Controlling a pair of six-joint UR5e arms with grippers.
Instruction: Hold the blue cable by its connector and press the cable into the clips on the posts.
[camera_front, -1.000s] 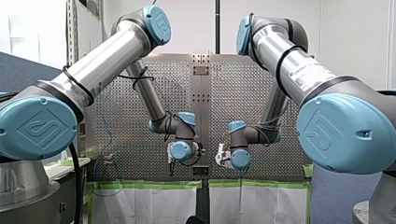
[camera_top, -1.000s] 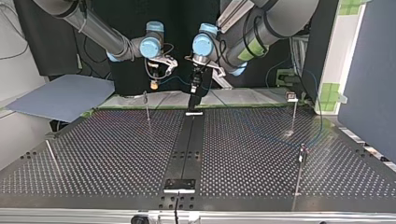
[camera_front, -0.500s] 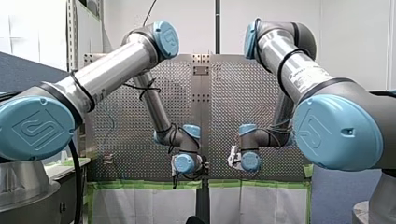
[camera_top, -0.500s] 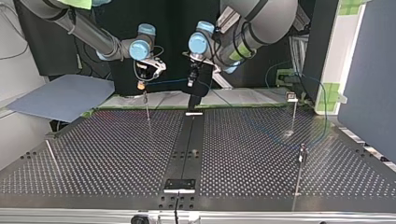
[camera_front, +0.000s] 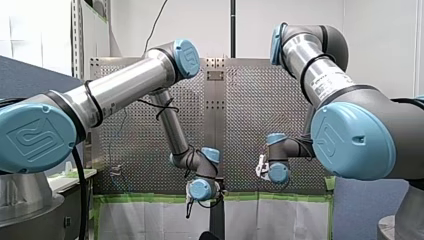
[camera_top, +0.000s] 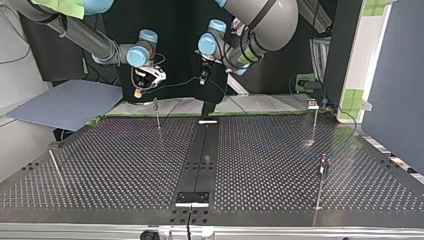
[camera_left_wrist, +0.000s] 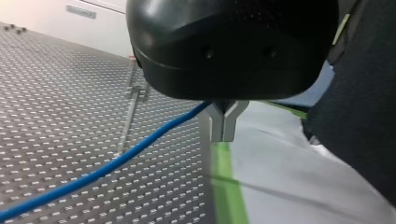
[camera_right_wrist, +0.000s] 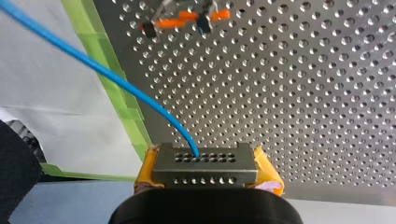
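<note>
The blue cable (camera_top: 175, 83) hangs stretched between my two grippers above the table's far edge in the top view. My right gripper (camera_top: 137, 92) is shut with its yellow pads on the cable's grey metal connector (camera_right_wrist: 205, 164), from which the cable (camera_right_wrist: 93, 65) leads out. My left gripper (camera_left_wrist: 223, 126) has its metal fingers shut on the cable (camera_left_wrist: 116, 161) further along. In the top view my left gripper (camera_top: 203, 79) is just right of the right one. A thin post (camera_top: 157, 114) stands below the right gripper. An orange clip (camera_right_wrist: 187, 17) shows ahead of the right gripper.
Three more thin posts stand on the perforated table: one (camera_top: 315, 120) at the top view's right, one (camera_top: 321, 182) nearer its front, one (camera_top: 56, 170) leaning at its left. A black strip (camera_top: 202, 150) runs down the middle. A grey-blue board (camera_top: 65, 102) lies off the left edge.
In the top view my right gripper has moved left, so the cable span between my grippers has lengthened. In the front view my left wrist has dropped.
</note>
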